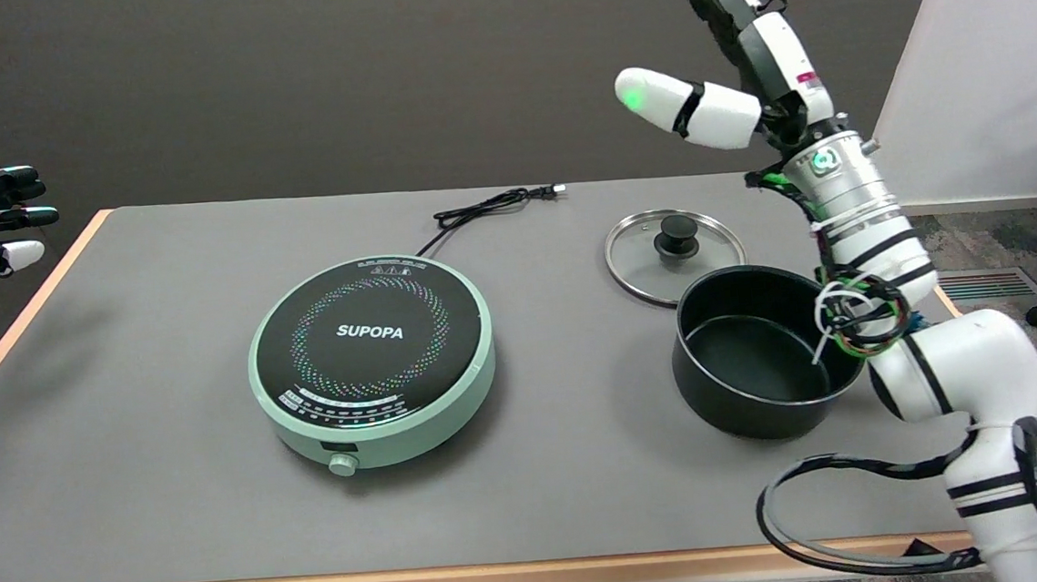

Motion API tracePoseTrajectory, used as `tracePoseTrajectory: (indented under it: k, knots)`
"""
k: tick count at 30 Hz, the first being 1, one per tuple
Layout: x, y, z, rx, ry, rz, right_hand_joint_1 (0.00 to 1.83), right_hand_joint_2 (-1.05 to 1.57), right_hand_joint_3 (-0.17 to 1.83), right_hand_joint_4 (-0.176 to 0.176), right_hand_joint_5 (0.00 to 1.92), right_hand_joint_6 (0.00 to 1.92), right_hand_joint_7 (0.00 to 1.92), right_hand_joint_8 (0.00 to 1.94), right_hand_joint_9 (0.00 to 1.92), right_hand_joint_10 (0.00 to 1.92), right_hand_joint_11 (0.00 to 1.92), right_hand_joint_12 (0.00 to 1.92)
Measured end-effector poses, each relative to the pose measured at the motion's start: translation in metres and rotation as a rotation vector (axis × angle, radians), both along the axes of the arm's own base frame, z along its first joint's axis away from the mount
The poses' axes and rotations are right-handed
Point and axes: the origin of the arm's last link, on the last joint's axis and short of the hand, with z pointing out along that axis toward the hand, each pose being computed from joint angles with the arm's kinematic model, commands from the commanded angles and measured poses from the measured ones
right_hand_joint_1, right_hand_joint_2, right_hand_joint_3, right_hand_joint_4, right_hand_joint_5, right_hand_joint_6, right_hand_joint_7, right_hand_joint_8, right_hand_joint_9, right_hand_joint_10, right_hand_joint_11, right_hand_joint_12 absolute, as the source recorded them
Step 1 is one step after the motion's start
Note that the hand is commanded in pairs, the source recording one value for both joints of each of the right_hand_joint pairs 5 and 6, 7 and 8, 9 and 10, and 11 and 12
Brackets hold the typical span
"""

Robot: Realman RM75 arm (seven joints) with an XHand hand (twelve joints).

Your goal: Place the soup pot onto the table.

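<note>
— Since sitting flat on the grey bench already, round black metal soup pot looks put down. Right beside the see-through glass lid with the black knob, rim overlapping the lid's edge from up here. Well apart from the round green cooker plate.

— So which step now?

— Last one, most likely: letting go and pulling away. Pot not on the cooker, nothing in it.

— And the white and black right hand?

— High up over the far right side of the bench, well above the pot. Holding nothing. White thumb sticking out to the left, away from the dark fingers, so spread apart. Arm bent up steeply from the lower right, with its wires hanging in front of the pot's right rim.

— What next, then?

— Probably just moving the arm back and off to the side. Careful not to bump the pot rim on the way.
</note>
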Motion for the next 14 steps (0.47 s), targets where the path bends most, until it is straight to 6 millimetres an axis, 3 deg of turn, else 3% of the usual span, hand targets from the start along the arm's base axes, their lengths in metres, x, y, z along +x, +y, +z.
tracePoseTrajectory:
  k: [14]
  knots:
    - [-0.008, -0.017, -0.015, 0.086, -0.174, -0.006, 0.75, 0.52, 0.38, -0.008, 0.11, 0.11, 0.11, 0.11, 0.11, 0.11, 0.11, 0.11]
